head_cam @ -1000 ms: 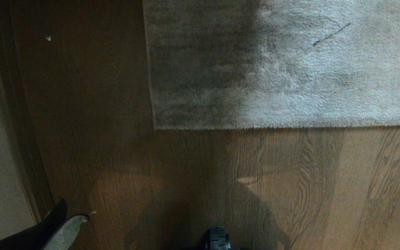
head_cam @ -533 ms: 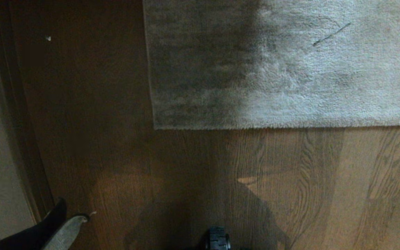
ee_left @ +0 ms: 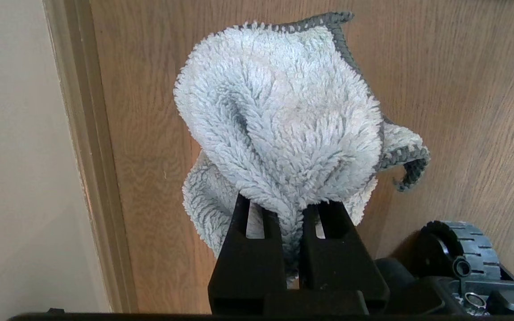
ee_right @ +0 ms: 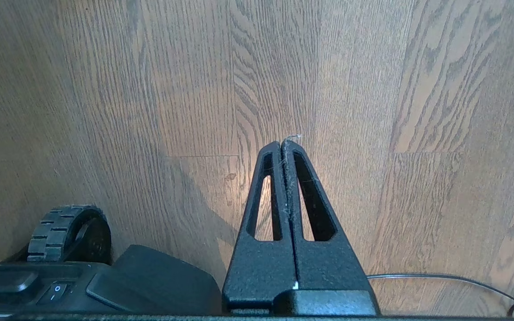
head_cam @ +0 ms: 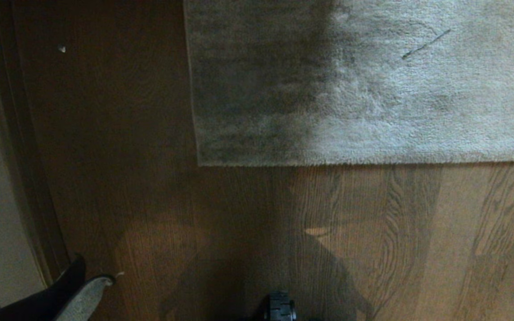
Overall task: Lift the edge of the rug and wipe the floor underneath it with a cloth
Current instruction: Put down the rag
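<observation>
Rug edge (head_cam: pixel 350 163) flat on floor (head_cam: pixel 373 232), square corner (head_cam: pixel 200 163) at centre; left end effector (head_cam: pixel 78 285) low at left beside baseboard (head_cam: pixel 25 178).

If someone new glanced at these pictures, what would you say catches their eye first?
Most striking is the fluffy pale cloth, bunched up and pinched in the left gripper above the floor beside the baseboard. Next comes the big grey rug, whose rug edge and square corner lie flat on the wood planks ahead. The right gripper hangs empty over bare floor, jaws pressed together.
</observation>
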You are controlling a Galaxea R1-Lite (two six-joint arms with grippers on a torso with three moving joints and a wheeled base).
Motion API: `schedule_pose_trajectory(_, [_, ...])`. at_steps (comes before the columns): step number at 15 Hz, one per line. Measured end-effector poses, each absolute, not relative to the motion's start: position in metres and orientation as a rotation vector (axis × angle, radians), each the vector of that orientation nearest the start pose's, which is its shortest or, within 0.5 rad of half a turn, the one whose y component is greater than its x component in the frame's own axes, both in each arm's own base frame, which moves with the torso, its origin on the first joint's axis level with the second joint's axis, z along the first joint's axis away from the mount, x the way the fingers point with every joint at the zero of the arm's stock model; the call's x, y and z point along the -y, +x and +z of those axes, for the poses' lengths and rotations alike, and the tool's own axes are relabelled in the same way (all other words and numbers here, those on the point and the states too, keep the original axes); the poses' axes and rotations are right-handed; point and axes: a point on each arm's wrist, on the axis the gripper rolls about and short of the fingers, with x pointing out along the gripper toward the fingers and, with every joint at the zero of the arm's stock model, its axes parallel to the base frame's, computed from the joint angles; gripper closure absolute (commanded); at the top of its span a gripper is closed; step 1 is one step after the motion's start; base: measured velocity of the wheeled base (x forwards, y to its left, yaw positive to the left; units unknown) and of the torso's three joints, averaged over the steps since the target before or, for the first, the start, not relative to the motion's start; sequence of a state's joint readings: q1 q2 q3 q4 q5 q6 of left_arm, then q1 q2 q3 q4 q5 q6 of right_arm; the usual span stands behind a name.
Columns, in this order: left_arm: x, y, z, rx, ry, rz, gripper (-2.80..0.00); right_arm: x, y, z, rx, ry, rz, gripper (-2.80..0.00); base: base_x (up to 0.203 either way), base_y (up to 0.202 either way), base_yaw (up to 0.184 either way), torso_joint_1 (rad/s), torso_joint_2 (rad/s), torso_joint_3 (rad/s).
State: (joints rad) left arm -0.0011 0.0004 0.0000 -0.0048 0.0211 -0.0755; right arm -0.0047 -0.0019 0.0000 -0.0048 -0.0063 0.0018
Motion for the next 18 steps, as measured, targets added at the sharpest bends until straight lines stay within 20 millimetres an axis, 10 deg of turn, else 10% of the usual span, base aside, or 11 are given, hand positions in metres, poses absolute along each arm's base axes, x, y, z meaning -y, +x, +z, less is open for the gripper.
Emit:
schedule_pose_trajectory(11, [0.000, -0.023, 0.076, 0.006, -0.066, 0.011, 0.00, 0.000, -0.023, 0.076, 0.006, 0.001, -0.011, 0.00, 0.000, 0.000, 0.000, 0.000, 0.00, 0.000])
schedule_pose_trajectory(18, [0.001, 0.004, 0.131, -0.063, -0.104, -0.067, 0.00, 0.000, -0.023, 0.076, 0.006, 0.002, -0.011, 0.00, 0.000, 0.000, 0.000, 0.000, 0.00, 0.000])
